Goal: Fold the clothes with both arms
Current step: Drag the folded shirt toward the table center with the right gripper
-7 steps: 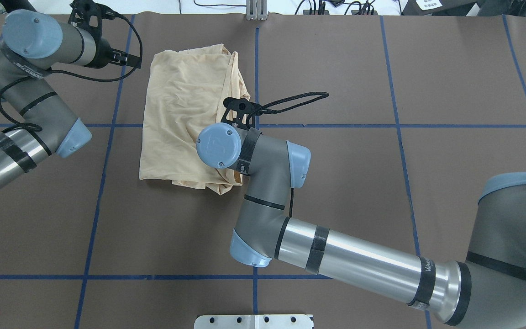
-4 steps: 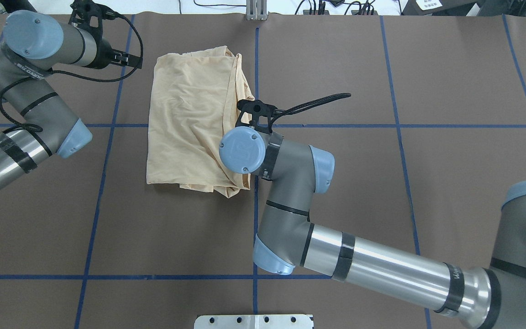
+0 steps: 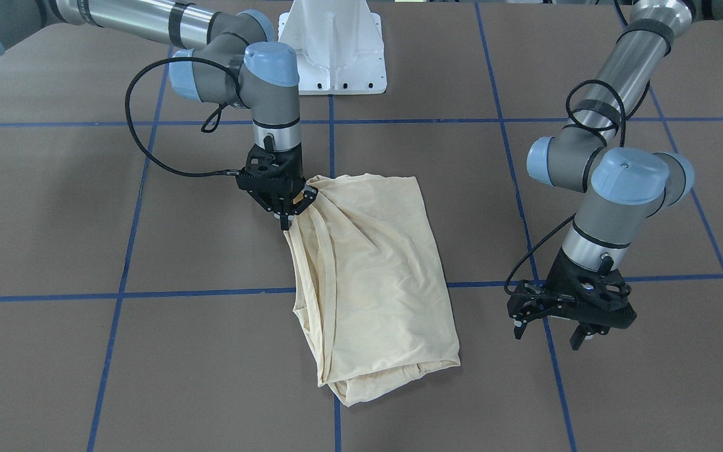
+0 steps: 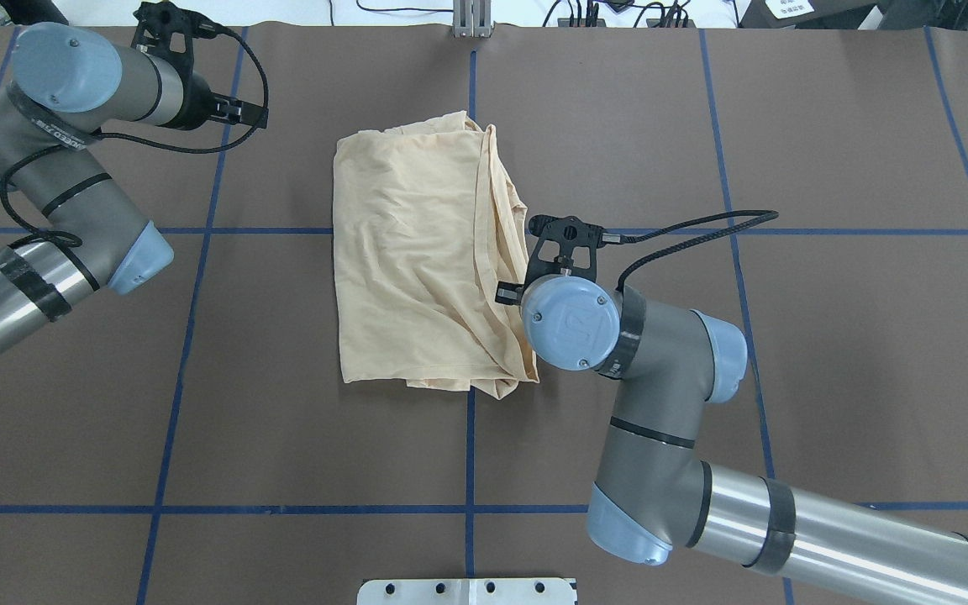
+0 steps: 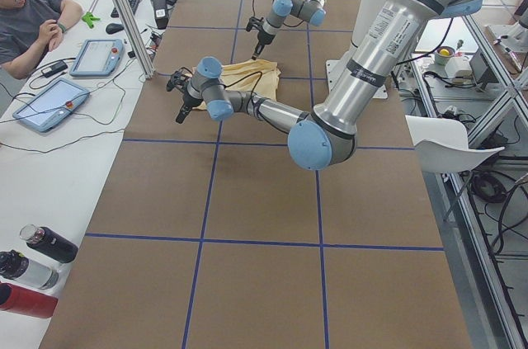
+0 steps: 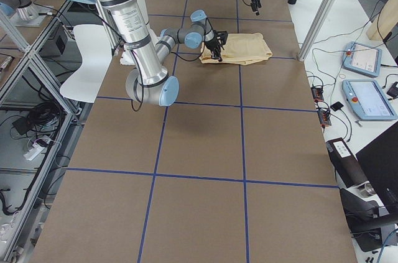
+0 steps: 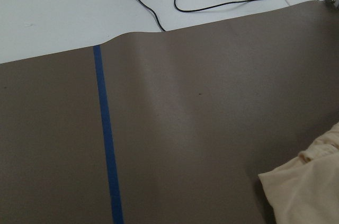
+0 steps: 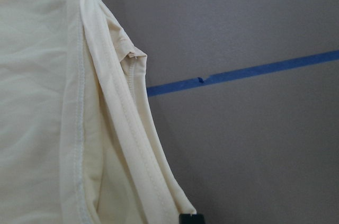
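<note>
The folded shirt (image 3: 374, 276) lies mid-frame on the desk (image 3: 85, 351), long axis top to bottom; the right claw (image 3: 286, 213) is clamped on its upper-left corner, and the left claw (image 3: 547, 338) hangs spread to its right

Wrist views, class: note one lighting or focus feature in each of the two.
Left wrist view: a pale sheen runs down the brown table cover, with no hard shadows. Right wrist view: the shirt shows crisp seams, and no hard shadow sits under its lower right edge.
</note>
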Motion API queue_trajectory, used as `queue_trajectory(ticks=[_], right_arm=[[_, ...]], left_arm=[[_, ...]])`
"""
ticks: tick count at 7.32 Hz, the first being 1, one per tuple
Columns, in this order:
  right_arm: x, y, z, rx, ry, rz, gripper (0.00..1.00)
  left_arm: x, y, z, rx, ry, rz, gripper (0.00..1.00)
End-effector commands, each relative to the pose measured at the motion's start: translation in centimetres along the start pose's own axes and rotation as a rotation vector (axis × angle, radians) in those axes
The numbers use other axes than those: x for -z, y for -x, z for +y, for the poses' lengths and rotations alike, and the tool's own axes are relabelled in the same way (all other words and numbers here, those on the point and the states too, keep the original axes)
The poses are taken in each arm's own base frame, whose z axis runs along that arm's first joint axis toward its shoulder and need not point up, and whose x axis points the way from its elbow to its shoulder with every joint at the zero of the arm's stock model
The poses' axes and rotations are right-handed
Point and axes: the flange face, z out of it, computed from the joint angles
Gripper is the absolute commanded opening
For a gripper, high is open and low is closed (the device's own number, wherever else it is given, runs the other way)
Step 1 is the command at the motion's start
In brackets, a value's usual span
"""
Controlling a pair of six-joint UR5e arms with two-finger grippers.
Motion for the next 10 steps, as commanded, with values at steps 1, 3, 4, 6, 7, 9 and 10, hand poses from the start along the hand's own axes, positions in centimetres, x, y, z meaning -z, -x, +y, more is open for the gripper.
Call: queue_trajectory(ticks=[1,3,4,6,7,9,10], right_arm=[[1.5,-3.1,3.1,0.024,0.002,-0.013,0.0],[2.5,-4.3,3.8,0.035,0.003,-0.024,0.0],[2.8,-3.9,3.8,0.034,0.003,-0.03,0.99],[3.8,-0.4,2.2,0.088,-0.005,-0.023,1.0],[4.8,3.6,1.8,0.116,-0.004,0.009,1.0],[1.0,5.5,2.8,0.175,0.015,0.08,0.94],[0.5,5.1,3.0,0.236,0.028,0.088,0.86]], left_arm=[[-0.1,-0.2,0.2,-0.001,0.003,0.001,1.0],[-0.1,-0.4,0.3,-0.003,0.004,0.004,1.0],[-0.1,-0.4,0.3,-0.003,0.003,0.005,1.0],[0.0,-0.5,0.2,-0.004,0.001,0.007,1.0],[0.0,-0.5,0.2,-0.004,0.001,0.007,1.0],[0.0,-0.5,0.3,-0.003,0.002,0.006,1.0],[0.0,-0.5,0.3,-0.003,0.002,0.006,1.0]])
